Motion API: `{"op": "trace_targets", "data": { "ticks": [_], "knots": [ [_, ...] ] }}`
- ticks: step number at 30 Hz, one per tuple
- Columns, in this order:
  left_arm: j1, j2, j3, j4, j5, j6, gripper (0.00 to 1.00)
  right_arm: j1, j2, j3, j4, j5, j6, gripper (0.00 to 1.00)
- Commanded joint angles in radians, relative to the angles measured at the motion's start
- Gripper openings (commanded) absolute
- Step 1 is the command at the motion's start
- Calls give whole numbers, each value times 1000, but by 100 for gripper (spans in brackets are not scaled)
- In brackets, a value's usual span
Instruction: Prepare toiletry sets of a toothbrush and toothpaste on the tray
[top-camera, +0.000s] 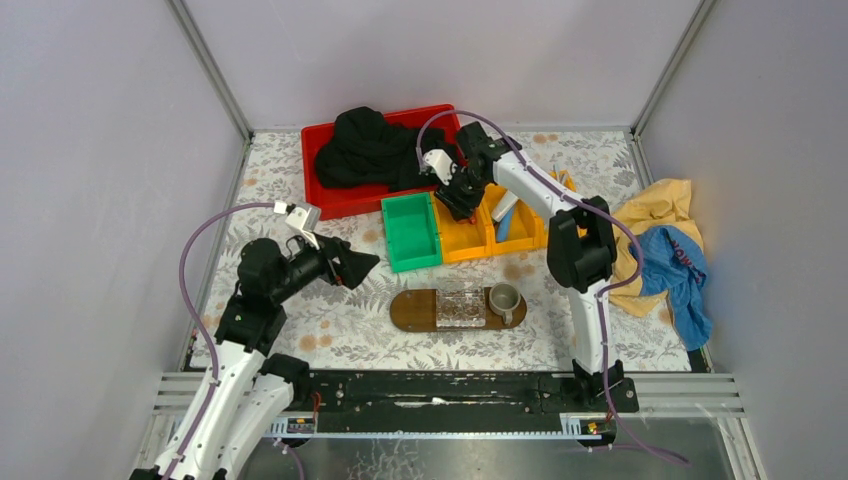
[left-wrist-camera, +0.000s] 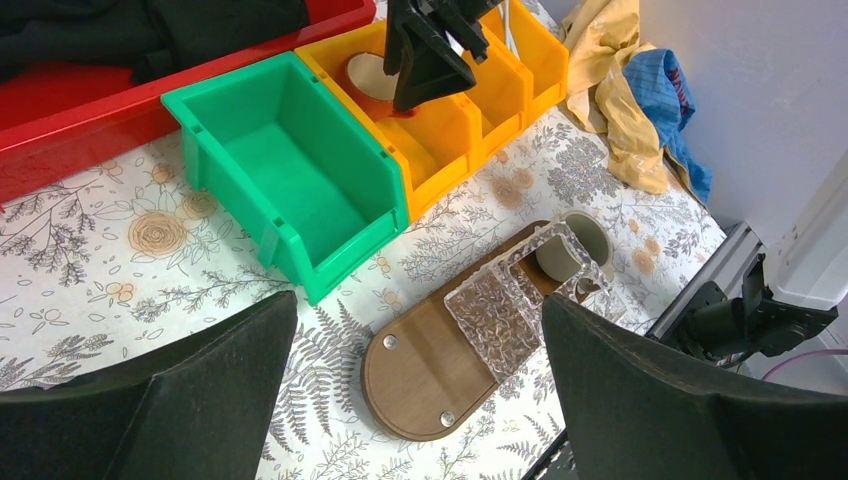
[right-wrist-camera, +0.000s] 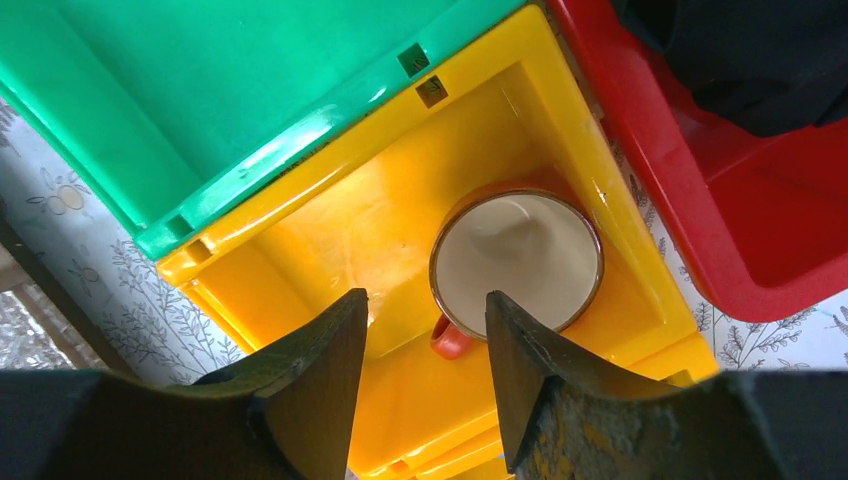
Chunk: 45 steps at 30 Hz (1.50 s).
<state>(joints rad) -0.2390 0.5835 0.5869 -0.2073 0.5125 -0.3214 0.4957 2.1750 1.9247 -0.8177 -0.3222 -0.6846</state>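
**Right jaws half apart and empty over the mug bin; left jaws spread wide, empty.**

Below the gap of my right jaws is the handle of a red-orange enamel mug with cream inside (right-wrist-camera: 515, 260), upright in a yellow plastic bin (right-wrist-camera: 380, 230); I see no contact. Judged: the handle offers a narrow grip, hence this line-up. A white tube and what looks like a pale blue toothpaste tube (top-camera: 506, 212) lie in the next yellow bin (top-camera: 520, 243) to my right, beside the jaws, not under them. The dark-brown oval wooden tray (top-camera: 412, 310), carrying a clear ribbed plastic box (top-camera: 461, 303) and a grey mug (top-camera: 503, 297), lies nearer my bases, well apart. My left jaws hang over the table (top-camera: 340, 330) left of the tray, probably parked clear.
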Motion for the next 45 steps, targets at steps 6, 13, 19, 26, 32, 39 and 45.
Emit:
{"op": "trace_targets", "data": {
  "ticks": [6,13,19,26,32,39,45],
  "knots": [
    [14,-9,1,22,24,13,100,22,56,17,15,74,-5,43],
    [21,-8,1,25,32,12,100,31,77,25,18,75,-10,27],
    [24,-7,1,25,36,12,100,33,44,20,16,72,-22,5],
    [26,-7,0,26,39,11,100,34,-89,19,1,43,0,0],
    [28,-13,-2,38,50,4,100,34,-235,-9,-42,-29,63,0],
    [26,-56,-37,226,125,-277,100,33,-435,-124,-16,-139,283,0],
    [-22,-101,-13,354,63,-479,97,17,-621,-260,109,-92,582,0]
  ]
}}
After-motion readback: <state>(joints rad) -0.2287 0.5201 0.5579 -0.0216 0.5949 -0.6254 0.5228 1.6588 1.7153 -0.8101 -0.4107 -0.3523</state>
